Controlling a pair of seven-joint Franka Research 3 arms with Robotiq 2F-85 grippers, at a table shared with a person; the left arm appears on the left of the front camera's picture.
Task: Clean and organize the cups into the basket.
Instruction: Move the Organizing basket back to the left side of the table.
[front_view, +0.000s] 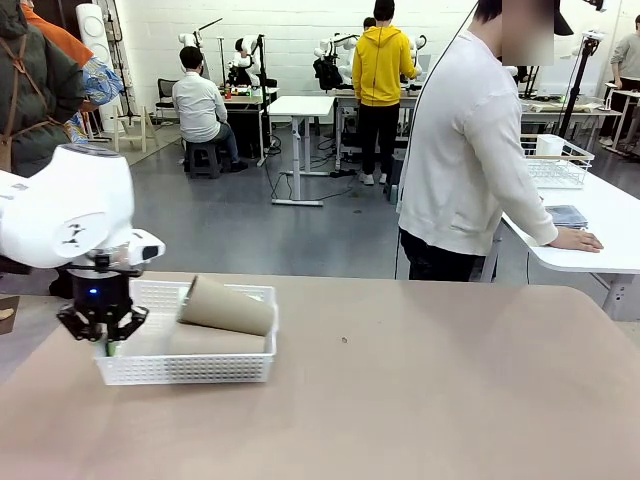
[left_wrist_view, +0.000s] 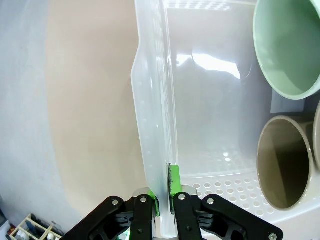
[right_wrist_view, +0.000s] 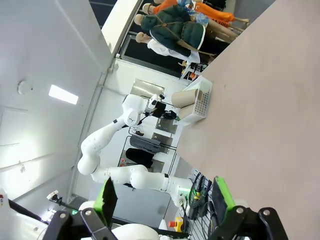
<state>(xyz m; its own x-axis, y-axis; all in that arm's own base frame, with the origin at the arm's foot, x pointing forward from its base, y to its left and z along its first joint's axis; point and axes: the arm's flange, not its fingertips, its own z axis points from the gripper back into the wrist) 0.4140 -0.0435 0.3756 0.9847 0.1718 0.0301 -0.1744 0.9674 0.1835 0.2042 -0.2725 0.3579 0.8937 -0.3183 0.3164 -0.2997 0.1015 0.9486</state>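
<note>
Left pincer (left_wrist_view: 164, 200): clamped on basket (left_wrist_view: 150, 150) wall.
Right pincer (right_wrist_view: 165, 197): fingers wide apart, holding nothing.
Cups (front_view: 226, 305): lying inside basket.

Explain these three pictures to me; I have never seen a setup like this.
Two white robot arms share a tan table with a person standing at the far side. The front view looks across that table. Each of the other pictures comes from a camera on one arm's wrist. The left gripper is shut on the wall of a white basket, seen close in its wrist view. Lying in the basket are tan cups and a mint green cup. The right gripper hangs open, holding nothing, off to the side.
</note>
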